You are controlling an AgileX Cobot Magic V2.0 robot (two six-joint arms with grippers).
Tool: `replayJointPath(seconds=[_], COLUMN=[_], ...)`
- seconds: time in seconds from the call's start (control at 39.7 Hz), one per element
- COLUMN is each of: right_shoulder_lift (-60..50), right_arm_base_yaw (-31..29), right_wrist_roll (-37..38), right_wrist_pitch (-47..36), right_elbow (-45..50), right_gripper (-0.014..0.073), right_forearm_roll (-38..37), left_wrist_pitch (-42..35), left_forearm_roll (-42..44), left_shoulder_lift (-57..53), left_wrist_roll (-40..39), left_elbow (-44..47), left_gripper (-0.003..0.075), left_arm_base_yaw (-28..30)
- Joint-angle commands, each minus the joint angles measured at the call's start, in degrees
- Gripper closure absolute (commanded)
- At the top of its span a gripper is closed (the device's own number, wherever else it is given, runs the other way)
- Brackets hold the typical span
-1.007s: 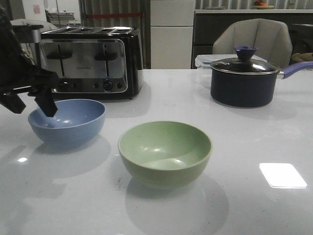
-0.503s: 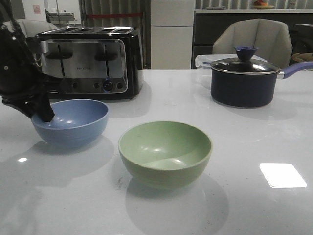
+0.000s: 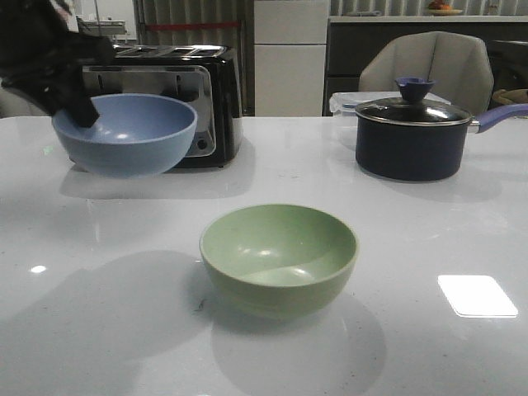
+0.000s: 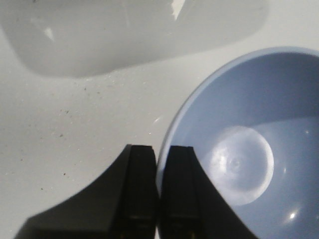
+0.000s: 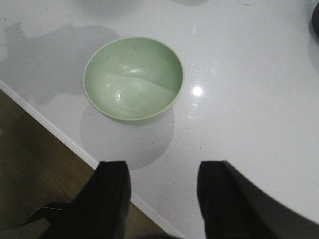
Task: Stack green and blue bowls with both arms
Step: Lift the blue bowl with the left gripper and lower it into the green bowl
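Blue bowl [image 3: 125,134] — green bowl [image 3: 279,258]

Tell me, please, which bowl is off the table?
The blue bowl: the left gripper pinches its rim, holding it up; the green bowl sits on the table.

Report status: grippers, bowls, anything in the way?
Left gripper shut on blue bowl rim, bowl off the table. Right gripper open, empty, apart from green bowl. Nothing between the bowls.

Matte bowls [image 3: 279,256], glossy white table [image 3: 429,231]
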Motion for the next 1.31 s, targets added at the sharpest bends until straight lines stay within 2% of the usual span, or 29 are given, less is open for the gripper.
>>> replayJointPath(seconds=[0.0, 0.35, 0.55, 1.13, 1.21, 1.28], right_shoulder_lift=[-0.4, -0.4, -0.4, -0.4, -0.4, -0.4], right_arm_base_yaw=[0.02, 0.02, 0.02, 0.02, 0.02, 0.02], right_wrist_roll=[-0.46, -0.46, -0.46, -0.46, -0.46, -0.46], right_wrist_pitch=[-3.35, -3.35, -3.35, -3.35, -3.35, -3.35], right_elbow=[-1.52, -1.52, -1.52, -1.52, -1.52, -1.52], right_gripper=[0.0159, 0.0159, 0.0159, 0.0159, 0.0159, 0.0159], right_forearm_roll=[1.05, 1.05, 1.05, 1.05, 1.05, 1.05], left_wrist_pitch=[-1.06, 0.96, -0.11, -1.94, -2.75, -3.05], left_forearm_roll=[-1.64, -1.64, -1.64, -6.53, -6.39, -6.39], left_shoulder_lift=[-5.26, -5.32, -3.02, 5.08, 5.89, 6.32], left_wrist_roll=[0.49, 0.49, 0.49, 0.61, 0.7, 0.82], left_elbow=[-2.0, -2.0, -2.0, -2.0, -2.0, -2.0], left_gripper=[0.0627, 0.0627, 0.0627, 0.0624, 0.0598, 0.0535], left_arm_base_yaw=[-2.56, -14.44, -18.91, -20.08, -20.08, -20.08])
